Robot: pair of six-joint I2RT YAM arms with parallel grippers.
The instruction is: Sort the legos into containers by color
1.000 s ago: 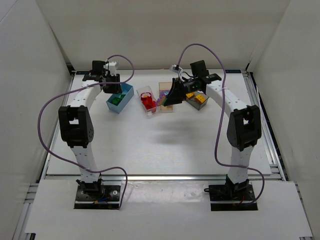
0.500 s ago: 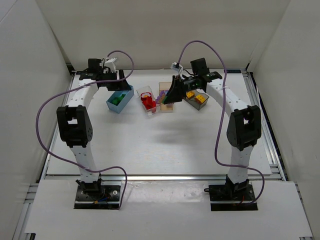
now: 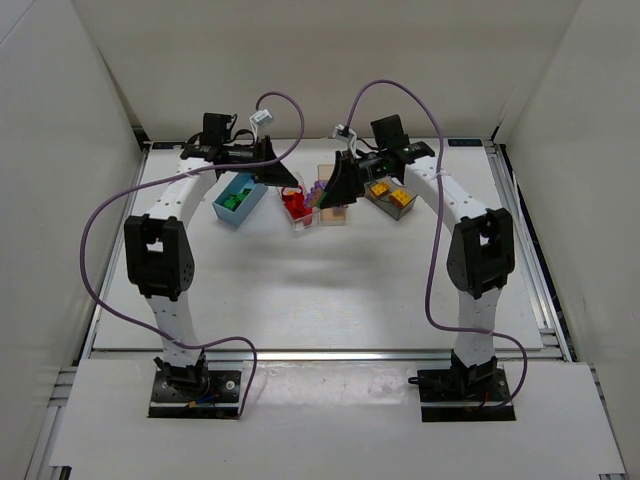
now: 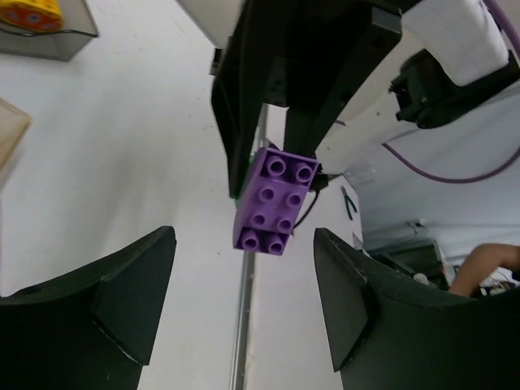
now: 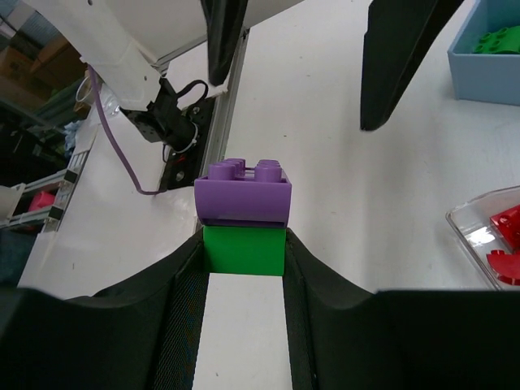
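Two stacked bricks, a purple plastic brick point(image 5: 244, 195) atop a green plastic brick point(image 5: 244, 253), are pinched in the right gripper point(image 5: 244, 246) beside the clear plastic bin point(image 3: 305, 222), far centre. The left gripper point(image 4: 244, 301) faces them, fingers spread.
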